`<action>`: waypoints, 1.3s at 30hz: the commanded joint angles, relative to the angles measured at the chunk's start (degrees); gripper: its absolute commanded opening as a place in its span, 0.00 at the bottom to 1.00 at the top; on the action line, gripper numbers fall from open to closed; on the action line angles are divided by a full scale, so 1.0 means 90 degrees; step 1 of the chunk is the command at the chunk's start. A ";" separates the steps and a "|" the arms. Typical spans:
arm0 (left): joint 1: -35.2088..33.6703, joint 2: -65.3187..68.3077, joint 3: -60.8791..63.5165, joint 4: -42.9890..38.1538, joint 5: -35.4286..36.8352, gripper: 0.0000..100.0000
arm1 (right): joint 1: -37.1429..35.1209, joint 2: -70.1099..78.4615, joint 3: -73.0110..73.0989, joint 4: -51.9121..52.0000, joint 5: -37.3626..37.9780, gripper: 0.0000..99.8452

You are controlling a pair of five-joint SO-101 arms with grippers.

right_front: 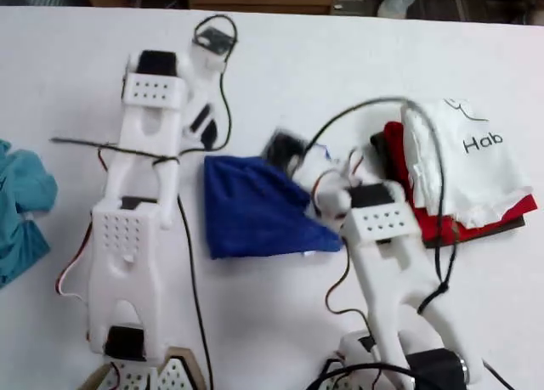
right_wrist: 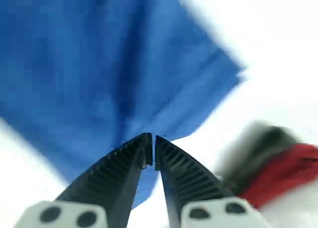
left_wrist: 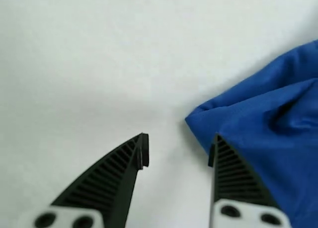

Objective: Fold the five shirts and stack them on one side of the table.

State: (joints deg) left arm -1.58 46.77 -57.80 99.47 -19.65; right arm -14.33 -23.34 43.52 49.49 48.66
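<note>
2 arms stand side by side on your white worktop (right_front: 340,59), and between them lies the blue shirt (right_front: 251,207), partly folded into a rough wedge. Your right gripper (right_wrist: 150,149) is at that shirt's far right corner. Its fingers (right_wrist: 184,178) are pressed almost together, with only a sliver between the tips, and they pinch the blue cloth at its edge. In the high view the fabric rises slightly toward that grip.

Your left gripper (left_wrist: 179,151) sits just off the shirt's far left corner, low over bare worktop. Its fingers (left_wrist: 114,183) are spread wide and hold nothing. 1 of them is next to the blue corner, but you cannot tell from these views whether it touches the cloth.

On the right side of the worktop you have a stack of 3 shirts. A white shirt (right_front: 459,165) with dark print lies on top, and a red shirt (right_front: 433,224) lies under it. A dark shirt (right_front: 489,228) shows as a thin edge at the bottom. The stack is just beside the right arm, and the right wrist view catches its red layer as a blur.

1 teal shirt (right_front: 21,203) lies crumpled at the left edge of the worktop, well apart from both grippers.
</note>
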 commanded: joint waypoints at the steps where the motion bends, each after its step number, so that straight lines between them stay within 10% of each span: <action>1: -0.0205 -0.0654 -0.0591 0.0332 0.0068 0.22 | 0.0083 -0.0005 -0.1016 -0.0386 -0.0547 0.02; 12: -0.0469 -0.2188 0.3297 0.0147 0.0000 0.22 | 0.0112 0.3609 -0.3575 -0.0190 -0.1670 0.02; 24: 0.0449 -0.6408 0.9021 -0.2344 -0.0391 0.22 | 0.0415 0.4322 -0.4034 0.0015 -0.1661 0.02; 39: 0.1651 -0.5011 0.9587 -0.3878 0.0029 0.23 | 0.0728 0.4518 -0.4034 0.0034 -0.1661 0.02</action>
State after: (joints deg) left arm 12.75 -1.67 28.62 65.63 -19.30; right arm -8.00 17.98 9.67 49.58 33.98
